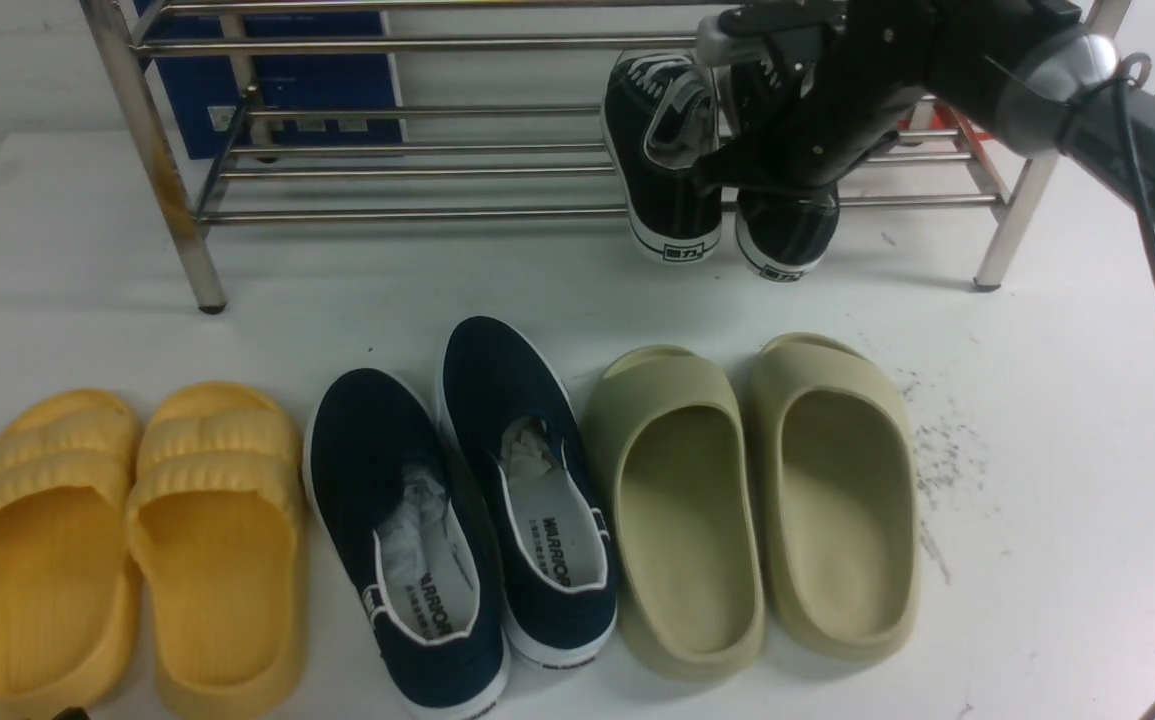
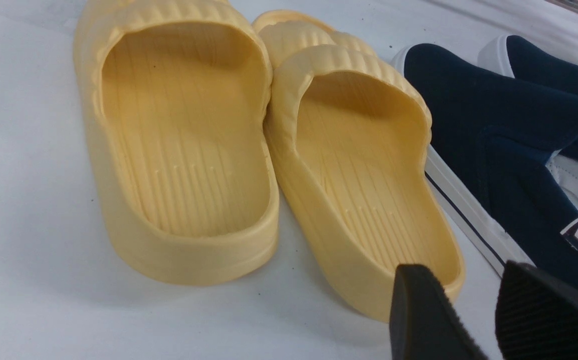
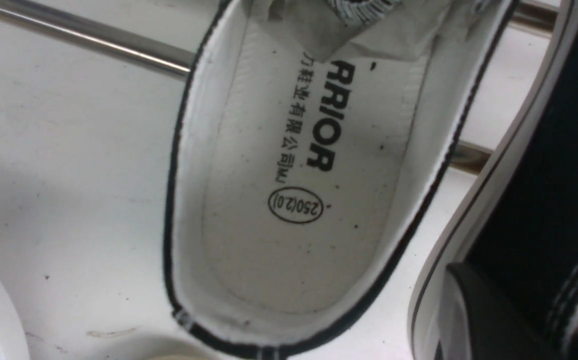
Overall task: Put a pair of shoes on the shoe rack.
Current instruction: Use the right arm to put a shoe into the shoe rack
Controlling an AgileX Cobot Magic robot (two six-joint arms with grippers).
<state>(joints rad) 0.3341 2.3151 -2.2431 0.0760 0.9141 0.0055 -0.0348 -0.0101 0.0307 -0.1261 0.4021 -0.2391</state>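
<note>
White tabletop (image 1: 1037, 420) all round, flecked with dark marks toward the right. On the lower bars of the shoe rack (image 1: 417, 212), near its right end, the pair of shoes: left sneaker (image 1: 662, 190) and right sneaker (image 1: 787, 235), just beside each other, toes pointing away, heels overhanging the front bar. Above the right sneaker, the right gripper (image 1: 777, 180), clamped on that shoe's side wall, black canvas pinched between the fingers (image 3: 489, 315). Behind the rack, a blue box (image 1: 277, 80). Nearer the camera, well apart from the rack, a row of pairs: olive slides (image 1: 677, 520), navy slip-ons (image 1: 497, 400), yellow slides (image 1: 47, 560). Over the heel of one yellow slide, the left gripper (image 2: 474, 320), fingertips parted by a modest gap, holding nothing.
</note>
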